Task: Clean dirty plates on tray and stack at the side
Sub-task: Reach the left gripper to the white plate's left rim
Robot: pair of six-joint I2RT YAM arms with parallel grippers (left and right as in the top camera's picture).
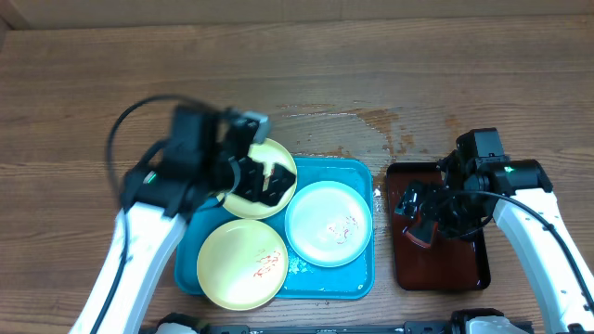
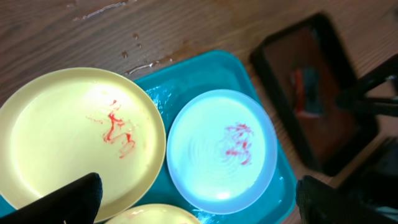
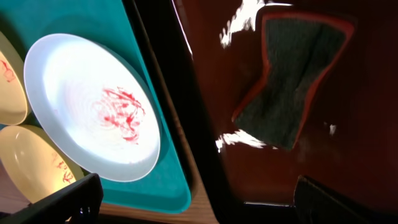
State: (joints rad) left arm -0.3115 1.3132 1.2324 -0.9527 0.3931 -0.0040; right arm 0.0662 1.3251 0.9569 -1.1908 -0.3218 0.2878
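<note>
Overhead, we list first a brown wooden table [image 1: 83, 83], wet in a patch behind the trays. At its centre is the tray [image 1: 362, 176], turquoise, with rounded corners and a raised rim. Just beside it on the right sits a smaller dark red-brown tray [image 1: 401, 274].

We count three dirty plates [image 2: 217, 149], all on the turquoise tray and each with red sauce smears:
- far yellow plate [image 1: 281, 156], at the far left corner
- near yellow plate [image 1: 243, 263], at the near left, lapping over the rim
- mint-blue plate [image 1: 329, 223], at the right

The left gripper [image 1: 264, 183] hovers over the far yellow plate, jaws spread wide, holding nothing. The right gripper [image 1: 419, 215] hangs over the dark red-brown tray, jaws likewise wide and empty.

Smallest is an hourglass-shaped scouring sponge [image 3: 289, 81], lying flat in the dark red-brown tray.
</note>
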